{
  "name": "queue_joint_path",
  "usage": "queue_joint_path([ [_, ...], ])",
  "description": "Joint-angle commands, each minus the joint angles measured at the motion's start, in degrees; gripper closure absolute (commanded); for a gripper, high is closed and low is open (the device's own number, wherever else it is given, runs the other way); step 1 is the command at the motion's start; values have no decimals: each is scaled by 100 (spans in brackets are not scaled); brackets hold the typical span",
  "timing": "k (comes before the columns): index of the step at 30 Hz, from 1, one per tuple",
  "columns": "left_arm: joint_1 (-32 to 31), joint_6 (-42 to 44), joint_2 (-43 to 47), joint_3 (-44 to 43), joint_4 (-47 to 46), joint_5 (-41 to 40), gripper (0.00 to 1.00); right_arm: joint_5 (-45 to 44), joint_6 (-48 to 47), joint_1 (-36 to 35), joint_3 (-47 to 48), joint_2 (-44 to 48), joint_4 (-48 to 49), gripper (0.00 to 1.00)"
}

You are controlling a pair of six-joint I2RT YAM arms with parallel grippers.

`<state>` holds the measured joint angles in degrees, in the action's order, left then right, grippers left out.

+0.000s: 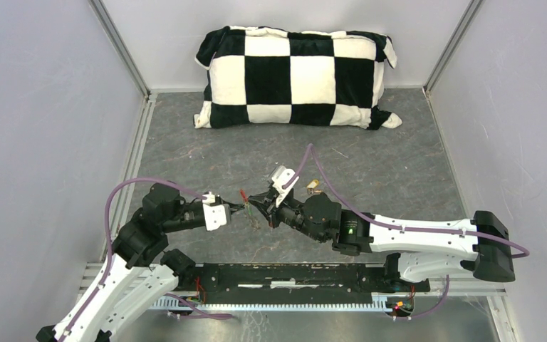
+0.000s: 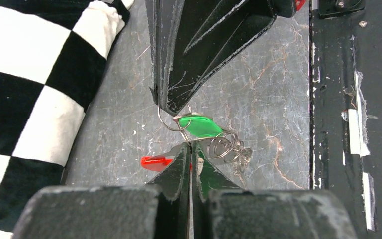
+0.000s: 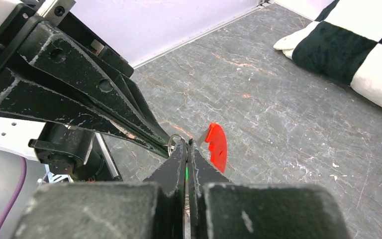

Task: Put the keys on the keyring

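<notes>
Both grippers meet tip to tip high above the grey table. My left gripper (image 1: 241, 207) (image 2: 191, 145) is shut on the keyring, whose thin silver ring (image 2: 165, 125) and coiled chain links (image 2: 223, 145) show by its tips. The red tag (image 2: 154, 162) (image 3: 218, 147) (image 1: 243, 194) sticks out beside them. My right gripper (image 2: 168, 108) (image 3: 185, 142) (image 1: 254, 202) is shut, with a green sliver between its fingers. The green key (image 2: 200, 126) lies at its tip, against the ring. The brass key (image 1: 313, 187) lies on the table behind the right wrist.
A black-and-white checkered pillow (image 1: 295, 75) (image 2: 25, 89) (image 3: 358, 45) lies along the back wall. The black mounting rail (image 1: 292, 276) (image 2: 348, 124) runs along the near edge. Grey walls close in left and right.
</notes>
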<state>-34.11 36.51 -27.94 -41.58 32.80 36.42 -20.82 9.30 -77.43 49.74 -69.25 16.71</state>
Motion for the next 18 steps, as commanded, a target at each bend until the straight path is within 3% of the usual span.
queue_joint_path([
  [1, -29, 424, 113, -77, -284, 392, 98, -304, -12, 61, -78, 131, 106, 100],
  [18, -31, 504, 273, -52, -638, 391, 98, -397, 92, 66, -138, 181, 2, 100],
])
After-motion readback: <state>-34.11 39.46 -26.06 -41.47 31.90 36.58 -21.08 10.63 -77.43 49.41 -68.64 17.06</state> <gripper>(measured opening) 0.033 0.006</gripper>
